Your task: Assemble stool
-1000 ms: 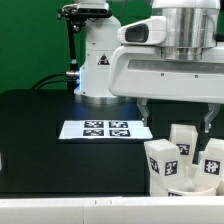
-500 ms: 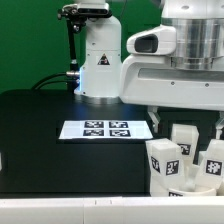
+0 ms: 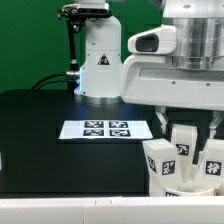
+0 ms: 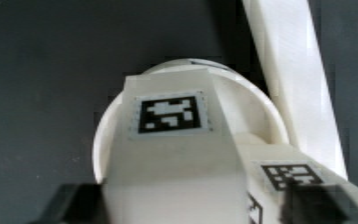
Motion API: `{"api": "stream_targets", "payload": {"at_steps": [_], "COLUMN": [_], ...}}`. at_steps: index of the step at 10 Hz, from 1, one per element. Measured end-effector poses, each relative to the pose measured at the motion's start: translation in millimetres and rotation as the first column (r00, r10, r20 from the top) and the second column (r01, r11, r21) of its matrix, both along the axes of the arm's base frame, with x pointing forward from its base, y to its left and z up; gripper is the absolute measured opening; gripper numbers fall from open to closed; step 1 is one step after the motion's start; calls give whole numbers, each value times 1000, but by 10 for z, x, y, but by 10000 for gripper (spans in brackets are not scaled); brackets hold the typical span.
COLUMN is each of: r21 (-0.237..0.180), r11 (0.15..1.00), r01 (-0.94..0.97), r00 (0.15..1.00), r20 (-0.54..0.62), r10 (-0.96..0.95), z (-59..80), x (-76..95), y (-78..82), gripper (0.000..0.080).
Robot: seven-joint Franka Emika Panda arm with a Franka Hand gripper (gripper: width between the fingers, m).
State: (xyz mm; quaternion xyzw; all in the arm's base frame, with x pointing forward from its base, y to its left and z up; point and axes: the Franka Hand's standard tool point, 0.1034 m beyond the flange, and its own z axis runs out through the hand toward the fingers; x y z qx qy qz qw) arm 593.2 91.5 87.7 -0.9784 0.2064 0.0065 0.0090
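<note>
Down at the exterior view's right, the hand (image 3: 187, 125) straddles a chunky white plastic stool leg (image 3: 184, 136), its dark fingers (image 4: 76, 204) closing around the smooth rounded block. Matte black-and-white square tags (image 4: 172, 113) mark it, and more blocky legs (image 3: 164, 163) lean out from a round white seat piece.

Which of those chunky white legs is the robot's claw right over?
The back leg, behind the two front legs. It stands between the end effector fingers; the wrist view shows it close up.
</note>
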Motion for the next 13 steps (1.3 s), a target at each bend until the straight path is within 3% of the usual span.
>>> {"api": "stream_targets", "payload": {"at_steps": [3, 4, 6, 7, 8, 12, 13], "r21": [-3, 0, 6, 38, 64, 46, 43], "r11": [976, 933, 735, 590, 509, 292, 56], "r01": [218, 359, 678, 807, 858, 955, 998], "r00": [976, 933, 735, 591, 512, 294, 60], "r20": [-4, -6, -19, -34, -53, -73, -95], "r10": [-218, -359, -678, -806, -857, -953, -994], "z": [0, -6, -10, -7, -3, -5, -6], "x": [1, -3, -4, 24, 54, 47, 72], "y": [-10, -49, -24, 13, 8, 52, 102], "gripper": [333, 333, 333, 333, 333, 334, 334]}}
